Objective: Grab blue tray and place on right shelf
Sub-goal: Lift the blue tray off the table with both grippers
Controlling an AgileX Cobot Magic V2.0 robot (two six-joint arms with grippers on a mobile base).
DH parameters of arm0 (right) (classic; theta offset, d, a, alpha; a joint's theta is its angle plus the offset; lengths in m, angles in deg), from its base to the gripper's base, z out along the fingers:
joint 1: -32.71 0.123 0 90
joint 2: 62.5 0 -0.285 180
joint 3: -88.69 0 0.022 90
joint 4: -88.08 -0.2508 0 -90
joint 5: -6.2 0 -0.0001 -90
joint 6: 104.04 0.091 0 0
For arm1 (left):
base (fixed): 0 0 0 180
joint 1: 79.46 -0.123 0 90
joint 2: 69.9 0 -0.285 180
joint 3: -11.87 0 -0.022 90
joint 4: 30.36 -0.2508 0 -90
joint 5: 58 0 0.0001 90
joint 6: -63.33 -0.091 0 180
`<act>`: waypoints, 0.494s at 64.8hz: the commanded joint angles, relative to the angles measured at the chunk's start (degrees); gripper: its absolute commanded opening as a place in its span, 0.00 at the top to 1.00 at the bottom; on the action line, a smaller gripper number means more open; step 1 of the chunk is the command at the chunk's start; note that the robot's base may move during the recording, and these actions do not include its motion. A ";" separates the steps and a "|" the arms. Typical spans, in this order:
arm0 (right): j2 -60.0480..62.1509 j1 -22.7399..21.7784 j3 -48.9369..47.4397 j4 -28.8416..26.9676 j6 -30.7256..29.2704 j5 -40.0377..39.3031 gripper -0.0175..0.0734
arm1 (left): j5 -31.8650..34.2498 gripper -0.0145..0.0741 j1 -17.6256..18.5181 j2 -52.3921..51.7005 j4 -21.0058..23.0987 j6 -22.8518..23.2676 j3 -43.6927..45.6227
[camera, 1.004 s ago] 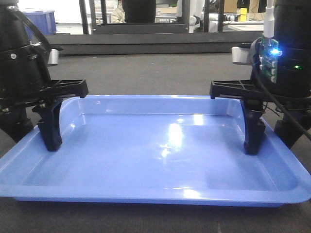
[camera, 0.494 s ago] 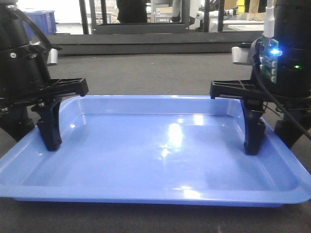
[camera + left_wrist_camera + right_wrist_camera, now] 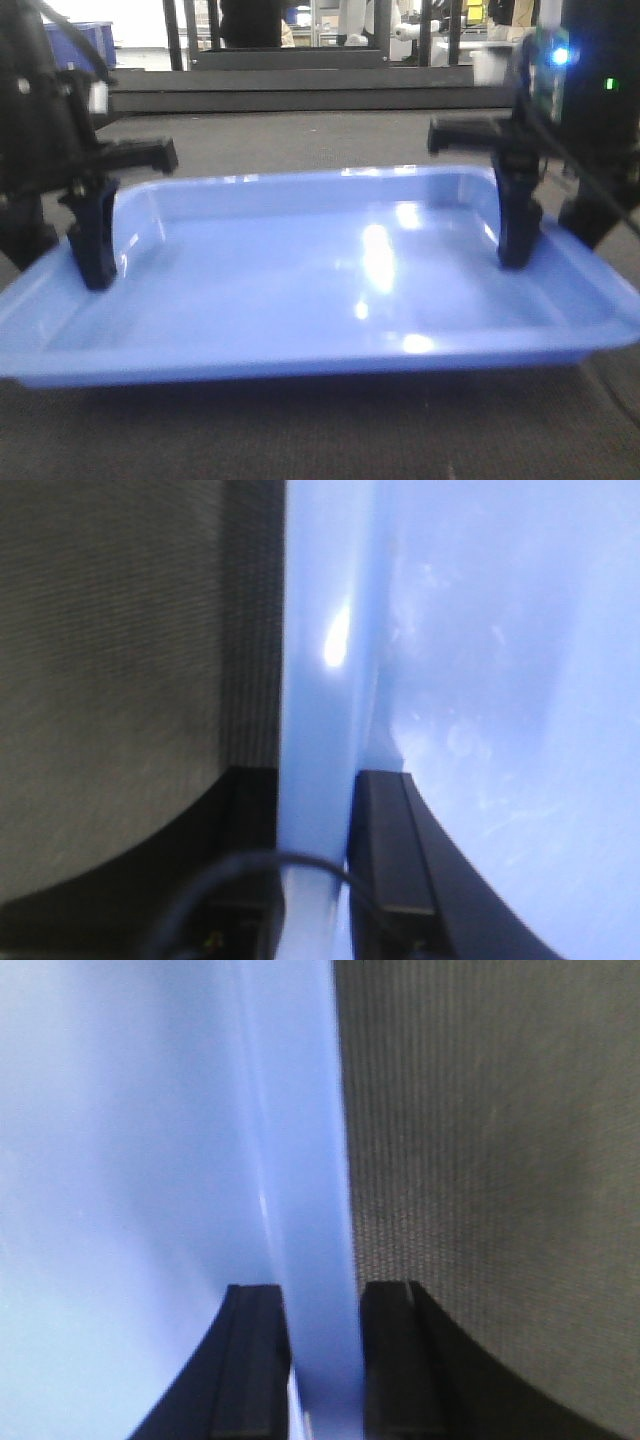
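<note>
Blue tray (image 3: pixel 300 290) is being lifted off the dark counter (image 3: pixel 300 440), front view motion-blurred. Left tool (image 3: pixel 318 880) is clenched on the tray's left rim and right tool (image 3: pixel 325 1370) on its right rim. In the front view the rim hides the outer fingers. Dark frames (image 3: pixel 300 60) behind are cut off at the top.

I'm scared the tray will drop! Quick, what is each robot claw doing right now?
Left gripper: closed on the left rim of the blue tray.
Right gripper: closed on the blue tray's right rim.
</note>
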 commanded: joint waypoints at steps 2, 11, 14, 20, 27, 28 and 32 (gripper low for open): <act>7.17 1.74 -2.16 4.62 3.68 1.86 0.57 | -3.81 0.82 2.19 -8.04 -3.36 4.41 1.54; 10.61 6.25 -1.39 6.79 5.82 5.11 0.57 | -5.99 0.82 5.48 -13.95 -3.22 8.28 0.45; 11.53 7.62 -0.95 7.12 6.85 5.81 0.57 | -6.28 0.82 6.44 -15.69 -3.33 9.15 -0.58; 13.51 10.00 0.42 7.19 8.24 6.39 0.57 | -7.30 0.82 8.28 -19.00 -5.15 12.04 -3.57; 15.60 12.18 2.92 7.19 10.89 6.46 0.57 | -8.01 0.82 10.46 -22.72 -6.34 15.40 -7.37; 16.10 12.50 3.34 7.19 11.33 6.39 0.57 | -8.01 0.82 10.78 -23.19 -6.43 15.78 -7.92; 17.27 13.87 5.23 7.39 13.05 6.24 0.57 | -8.01 0.82 12.02 -24.99 -6.60 16.98 -9.90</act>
